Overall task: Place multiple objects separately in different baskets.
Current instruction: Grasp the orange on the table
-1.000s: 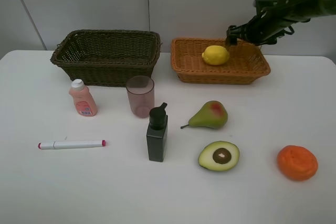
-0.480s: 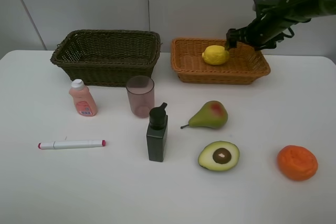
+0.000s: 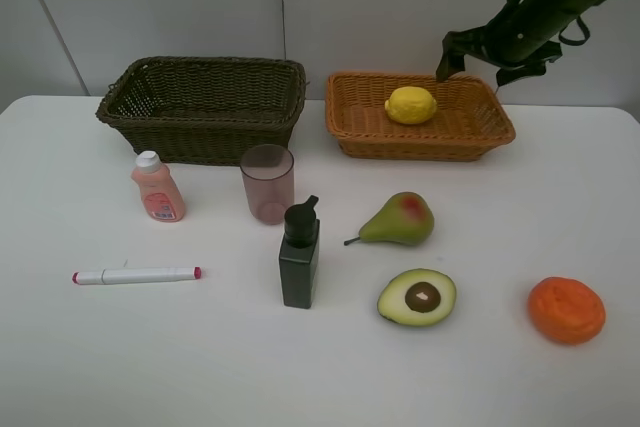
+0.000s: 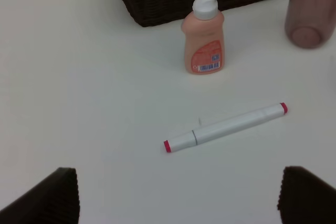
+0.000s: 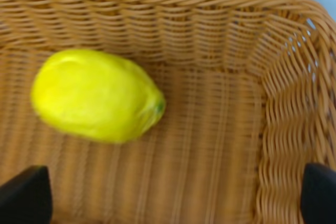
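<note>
Yellow toy lemon [image 3: 411, 105] lies in the shallow orange-tan wicker basket [image 3: 420, 147], far right; right gripper [image 3: 445, 57] hangs above, spread wide, seemingly empty; left gripper [image 4: 178, 198] likewise spread

From high in front we look down on the whole table [image 3: 100, 357], dark basket [image 3: 200, 137] and tan basket [image 3: 430, 145] at its far side. Our left wrist view looks down from nearby on the marker [image 4: 226, 128] and pink bottle [image 4: 203, 40] — both also in the high view — while our right one sits close over the lemon [image 5: 97, 95] in the tan basket.
</note>
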Controlling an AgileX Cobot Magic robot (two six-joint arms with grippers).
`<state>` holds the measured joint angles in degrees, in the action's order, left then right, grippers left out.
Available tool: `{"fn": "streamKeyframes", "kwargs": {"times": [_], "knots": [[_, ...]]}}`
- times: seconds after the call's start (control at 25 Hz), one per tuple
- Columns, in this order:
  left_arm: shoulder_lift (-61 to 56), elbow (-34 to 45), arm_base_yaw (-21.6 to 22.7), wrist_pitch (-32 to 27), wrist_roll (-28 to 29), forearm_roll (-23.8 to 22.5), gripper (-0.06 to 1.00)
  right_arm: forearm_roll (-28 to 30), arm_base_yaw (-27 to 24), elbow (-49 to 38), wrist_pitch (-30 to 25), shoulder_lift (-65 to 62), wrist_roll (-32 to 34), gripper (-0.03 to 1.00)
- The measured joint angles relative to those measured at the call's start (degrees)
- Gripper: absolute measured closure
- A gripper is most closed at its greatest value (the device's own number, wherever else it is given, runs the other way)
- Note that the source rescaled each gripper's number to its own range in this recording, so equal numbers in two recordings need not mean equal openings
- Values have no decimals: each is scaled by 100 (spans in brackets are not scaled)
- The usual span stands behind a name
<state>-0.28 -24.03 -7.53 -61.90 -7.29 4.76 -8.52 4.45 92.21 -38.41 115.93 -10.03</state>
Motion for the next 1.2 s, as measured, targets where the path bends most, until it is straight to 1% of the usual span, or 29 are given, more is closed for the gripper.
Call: {"fn": "streamKeyframes", "kwargs": {"times": [0.08, 0.16, 0.24, 0.36, 0.48, 0.64, 0.84, 1.2], "knots": [[0, 0, 0, 0, 0, 0, -6, 0, 0, -157, -177, -251, 19, -3], [0, 0, 0, 0, 0, 0, -6, -6, 0, -545, -180, -586, 19, -3], [0, 0, 0, 0, 0, 0, -6, -14, 0, -1086, -76, -998, 59, -3], [0, 0, 0, 0, 0, 0, -6, -19, 0, -2033, 172, -1588, 303, -3], [0, 0, 0, 0, 0, 0, -6, 6, 0, -2784, 356, -2095, 704, -3], [0, 0, 0, 0, 0, 0, -6, 204, 0, -3469, 384, -2602, 1259, -3], [0, 0, 0, 0, 0, 0, -6, 616, 0, -4071, 384, -3044, 2163, -3], [0, 0, 0, 0, 0, -113, -6, 921, 0, -4974, 394, -3170, 3542, -3]]}}
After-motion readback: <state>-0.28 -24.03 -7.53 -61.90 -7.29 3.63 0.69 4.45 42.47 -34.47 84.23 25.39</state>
